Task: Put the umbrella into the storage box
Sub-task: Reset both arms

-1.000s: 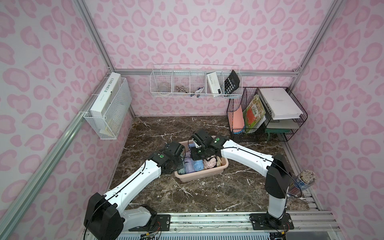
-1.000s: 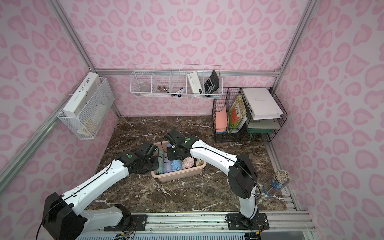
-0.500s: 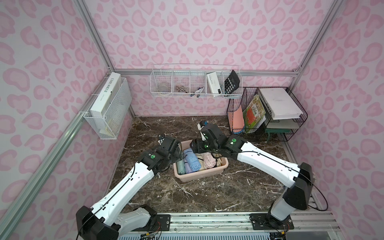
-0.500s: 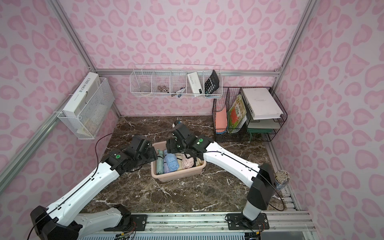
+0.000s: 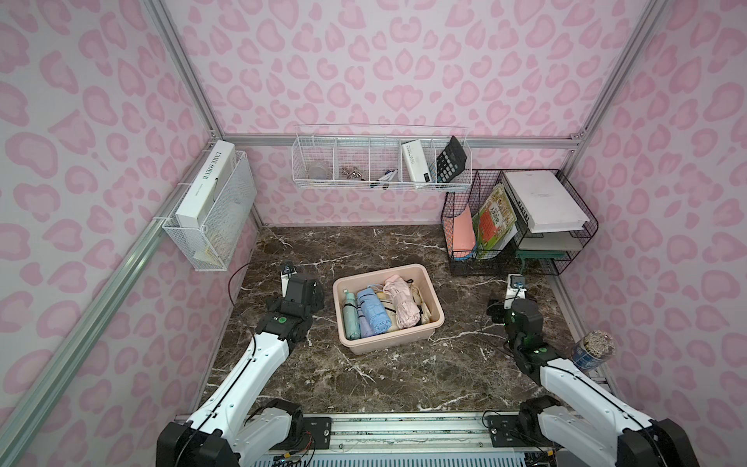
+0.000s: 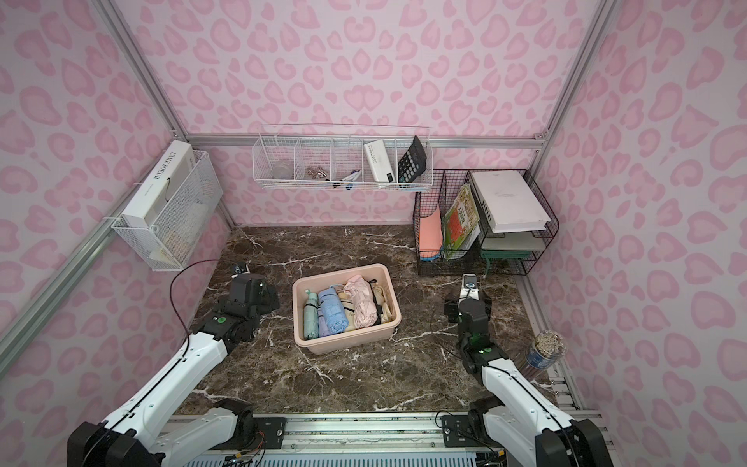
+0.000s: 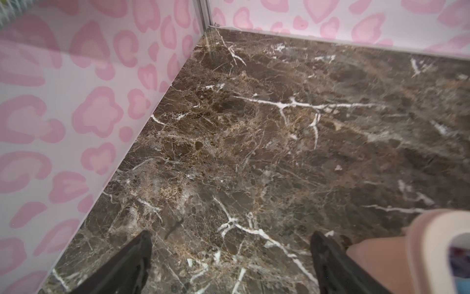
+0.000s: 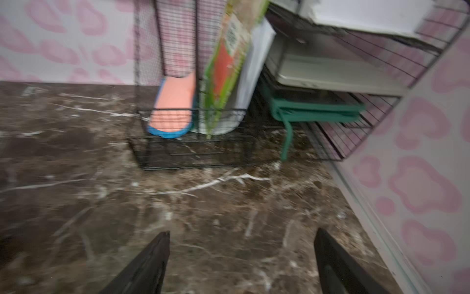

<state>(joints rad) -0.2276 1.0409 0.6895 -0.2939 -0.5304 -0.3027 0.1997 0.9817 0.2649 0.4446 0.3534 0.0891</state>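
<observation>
Both grippers have withdrawn from over the storage box (image 5: 388, 341), where they hung a second ago, and both have since parted their jaws; left gripper (image 7: 230, 236): jaws stand wide, nothing between them, only bare marble table (image 7: 254, 152) below; a rounded corner of the storage box (image 7: 419, 241) shows just beside one finger, not touching as far as can be seen; right gripper (image 8: 243, 233): jaws likewise wide and empty over bare marble, though the right wrist view is blurred; ahead of it stands the black wire file rack (image 8: 190, 152) with an orange folder and a green-covered book upright in its slots.

In both top views the left gripper sits near the box's left side and the right gripper well apart from it on the right, in front of the rack; the box rests mid-table, slightly askew; inside it, lying lengthwise side by side, are a blue umbrella (image 5: 374, 311) and a pink umbrella (image 5: 400, 303), both folded, with a slim teal item against the left wall and beige items at the right; which umbrella was last placed cannot be told.
</observation>
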